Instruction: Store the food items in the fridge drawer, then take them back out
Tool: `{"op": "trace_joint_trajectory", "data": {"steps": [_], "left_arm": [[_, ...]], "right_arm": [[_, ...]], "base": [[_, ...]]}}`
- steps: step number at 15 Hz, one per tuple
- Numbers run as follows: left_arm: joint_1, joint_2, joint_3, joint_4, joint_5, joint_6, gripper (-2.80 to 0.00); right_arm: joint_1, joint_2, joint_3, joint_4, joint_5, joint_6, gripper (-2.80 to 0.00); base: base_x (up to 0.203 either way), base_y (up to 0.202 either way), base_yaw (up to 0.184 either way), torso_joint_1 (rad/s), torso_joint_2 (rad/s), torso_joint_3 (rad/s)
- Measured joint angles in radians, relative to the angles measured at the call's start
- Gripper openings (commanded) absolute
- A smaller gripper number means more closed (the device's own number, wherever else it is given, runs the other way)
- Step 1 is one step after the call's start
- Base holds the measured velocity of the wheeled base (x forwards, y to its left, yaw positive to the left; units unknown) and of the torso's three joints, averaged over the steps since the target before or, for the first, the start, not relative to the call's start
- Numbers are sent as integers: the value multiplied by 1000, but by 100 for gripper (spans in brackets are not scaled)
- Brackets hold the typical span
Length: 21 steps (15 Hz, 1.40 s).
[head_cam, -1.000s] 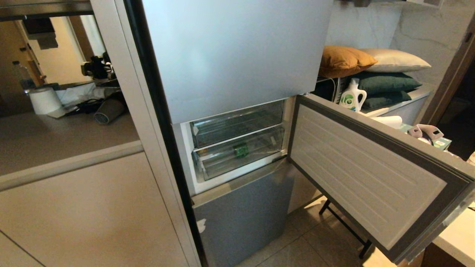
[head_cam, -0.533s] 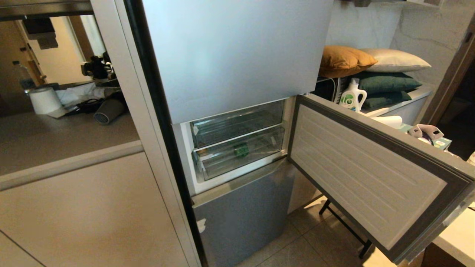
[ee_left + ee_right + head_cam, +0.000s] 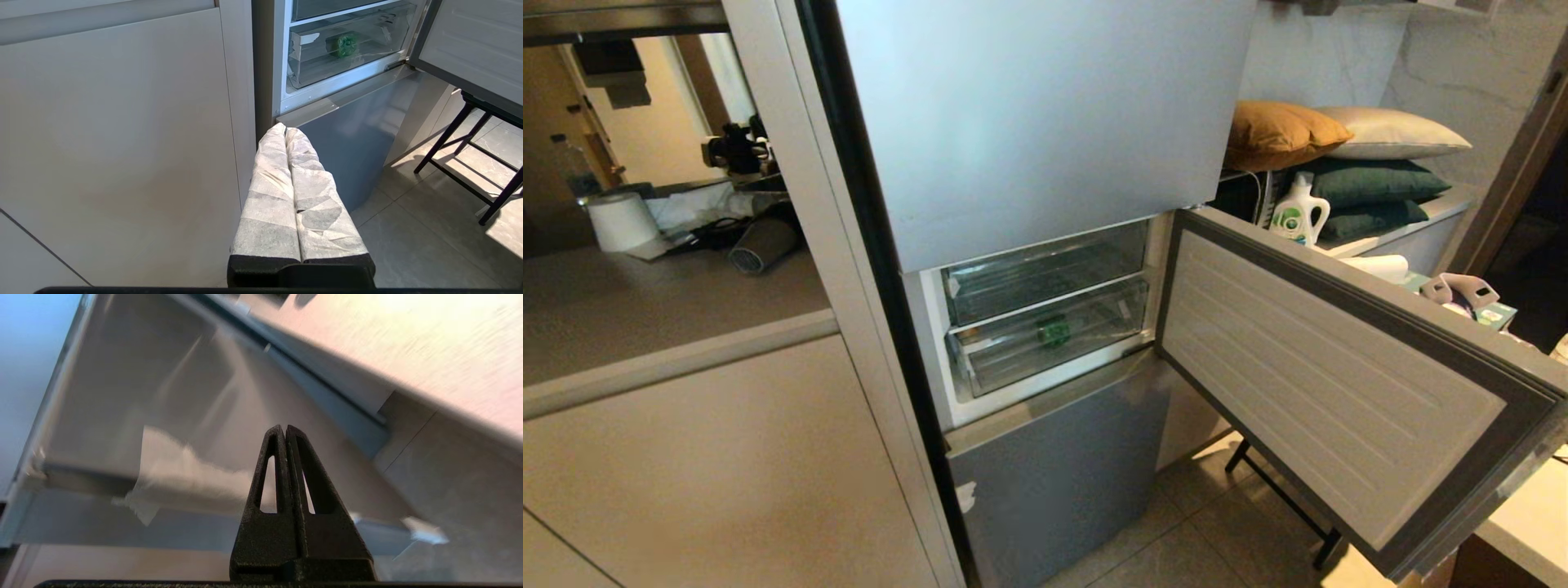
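Note:
The fridge drawer's silver-grey front (image 3: pixel 1054 474) is closed, below an open compartment that holds two clear bins (image 3: pixel 1045 310). A small green thing (image 3: pixel 1054 331) lies in the lower clear bin; I cannot tell what it is. No food items show for certain. Neither gripper is in the head view. My left gripper (image 3: pixel 285 130), its fingers wrapped in white, is shut and empty, low before the drawer front (image 3: pixel 351 139) and the beige cabinet edge. My right gripper (image 3: pixel 284 428), black, is shut on nothing and faces blurred grey panels.
The middle fridge door (image 3: pixel 1339 384) stands wide open to the right, over a black stand (image 3: pixel 1282 498) on the tiled floor. Pillows and a detergent bottle (image 3: pixel 1298 214) sit behind it. Beige cabinets (image 3: pixel 727 474) and a cluttered counter with a paper roll (image 3: pixel 621 220) are on the left.

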Motion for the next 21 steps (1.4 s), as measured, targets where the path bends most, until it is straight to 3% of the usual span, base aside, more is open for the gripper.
{"op": "trace_joint_trajectory", "data": {"steps": [8,13,15,18,21], "left_arm": [[0,0,0,0,0,0,-280],[0,0,0,0,0,0,-280],[0,0,0,0,0,0,-280],[0,0,0,0,0,0,-280],[0,0,0,0,0,0,-280]], "right_arm": [[125,-212,276,-1,0,-9,-280],[441,-412,441,6,-1,5,-280],[550,-457,447,6,-5,64,-280],[608,-450,354,6,-16,134,-280],[742,-342,236,4,-147,140,-280]], "base": [[0,0,0,0,0,0],[0,0,0,0,0,0],[0,0,0,0,0,0],[0,0,0,0,0,0],[0,0,0,0,0,0]]}}
